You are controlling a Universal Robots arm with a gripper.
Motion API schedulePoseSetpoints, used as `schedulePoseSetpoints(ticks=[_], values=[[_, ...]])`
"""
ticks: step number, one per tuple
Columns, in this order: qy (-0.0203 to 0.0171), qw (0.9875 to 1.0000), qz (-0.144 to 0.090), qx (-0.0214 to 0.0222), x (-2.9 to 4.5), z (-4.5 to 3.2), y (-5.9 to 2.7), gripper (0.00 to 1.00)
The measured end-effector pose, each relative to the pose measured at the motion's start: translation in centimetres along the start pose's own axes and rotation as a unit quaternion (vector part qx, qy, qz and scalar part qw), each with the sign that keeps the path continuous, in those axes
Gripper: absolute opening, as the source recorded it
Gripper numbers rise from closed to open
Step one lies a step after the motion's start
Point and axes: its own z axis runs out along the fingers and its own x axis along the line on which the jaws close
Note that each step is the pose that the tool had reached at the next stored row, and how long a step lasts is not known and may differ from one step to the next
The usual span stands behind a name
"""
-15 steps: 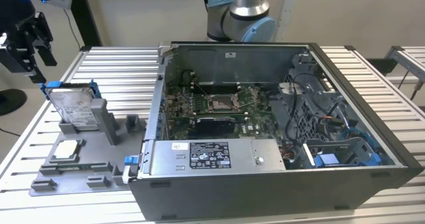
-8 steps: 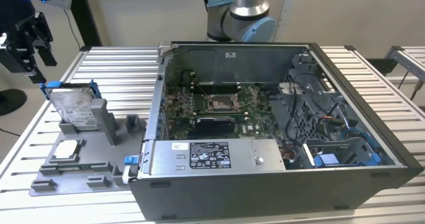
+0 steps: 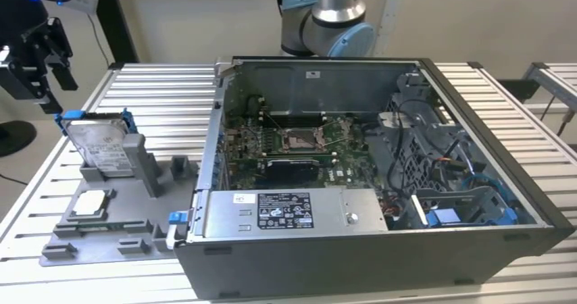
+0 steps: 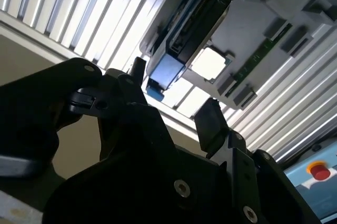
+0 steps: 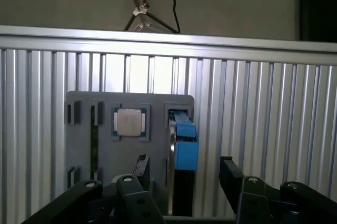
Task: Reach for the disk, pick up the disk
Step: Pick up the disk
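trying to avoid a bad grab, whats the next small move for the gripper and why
Probably a straight descent toward the disk. In the exterior view the gripper hangs above it, apart from it, and the disk stands on edge in the grey holder. In the first wrist view the open fingers sit either side of the disk's blue rail, so it looks lined up.

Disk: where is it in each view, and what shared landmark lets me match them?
Exterior view: disk stands upright in the grey tray, at the exterior view's left of the case.
Second wrist view: disk edge-on in the tray.
First wrist view: disk edge-on, beyond the gripper.
Landmark: the square chip beside it.
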Motion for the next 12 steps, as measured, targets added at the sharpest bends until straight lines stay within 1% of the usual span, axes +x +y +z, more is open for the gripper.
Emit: schedulePoseSetpoints(ticks=[12], values=[[-0.0001,1.0000,0.009,-0.0006,0.06,1.92,-0.02,1.00]])
